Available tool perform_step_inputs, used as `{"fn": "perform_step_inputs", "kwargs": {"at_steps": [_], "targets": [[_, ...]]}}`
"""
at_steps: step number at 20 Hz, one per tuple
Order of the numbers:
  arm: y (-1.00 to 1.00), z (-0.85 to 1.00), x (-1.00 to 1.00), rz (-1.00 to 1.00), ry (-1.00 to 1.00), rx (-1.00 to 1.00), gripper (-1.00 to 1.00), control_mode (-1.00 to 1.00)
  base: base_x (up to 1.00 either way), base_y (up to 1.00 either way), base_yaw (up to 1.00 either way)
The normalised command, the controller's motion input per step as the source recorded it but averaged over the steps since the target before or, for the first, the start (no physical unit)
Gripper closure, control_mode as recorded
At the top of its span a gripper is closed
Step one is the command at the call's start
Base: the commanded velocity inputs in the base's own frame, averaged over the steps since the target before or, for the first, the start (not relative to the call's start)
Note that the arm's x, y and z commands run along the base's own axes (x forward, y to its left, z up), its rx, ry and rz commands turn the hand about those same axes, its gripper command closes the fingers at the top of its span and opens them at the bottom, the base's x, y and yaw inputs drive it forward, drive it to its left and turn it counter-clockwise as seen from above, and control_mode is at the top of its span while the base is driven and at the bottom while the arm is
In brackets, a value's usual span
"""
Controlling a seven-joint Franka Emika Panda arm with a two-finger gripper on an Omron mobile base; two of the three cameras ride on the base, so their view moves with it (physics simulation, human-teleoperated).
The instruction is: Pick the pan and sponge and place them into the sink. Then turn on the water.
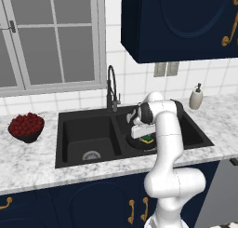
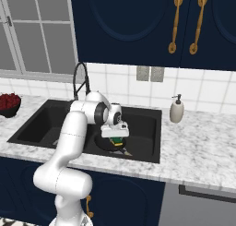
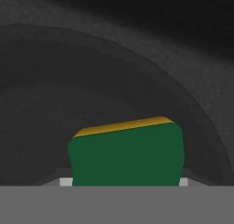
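The black pan (image 1: pixel 137 146) (image 2: pixel 105 145) lies in the right basin of the matte black sink (image 1: pixel 74 129) (image 2: pixel 41 121). My gripper (image 1: pixel 147 139) (image 2: pixel 118 141) hangs just over the pan, shut on the sponge (image 1: pixel 148 139) (image 2: pixel 118 141), a green block with a thin yellow layer. In the hand view the sponge (image 3: pixel 127 157) stands close at the bottom, green face toward the camera, the fingertips showing at either side, with the pan's round floor and rim (image 3: pixel 114 77) behind it. No water runs from the arched black faucet (image 1: pixel 111 88) (image 2: pixel 81 82).
A dark bowl of red fruit (image 1: pixel 26 126) (image 2: pixel 8 104) sits on the marble counter left of the sink. A soap dispenser (image 1: pixel 196 97) (image 2: pixel 176 110) stands at the back right. The left basin holds nothing but its silver drain (image 1: pixel 91 155). Navy cabinets hang overhead.
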Motion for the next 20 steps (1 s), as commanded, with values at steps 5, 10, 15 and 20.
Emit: {"fn": "perform_step_inputs", "kwargs": {"at_steps": [5,10,15,20], "targets": [[0.11,0.0,0.0,0.0,0.0,0.0,-1.0,-1.0,0.0,0.0,0.0],[0.0,0.0,0.0,0.0,0.0,0.0,-1.0,-1.0,0.0,0.0,0.0],[0.0,0.0,0.0,-0.01,0.0,0.0,-1.0,-1.0,0.0,0.0,0.0],[0.0,0.3,0.0,-0.06,0.0,0.03,-1.0,-1.0,0.0,0.0,0.0]]}}
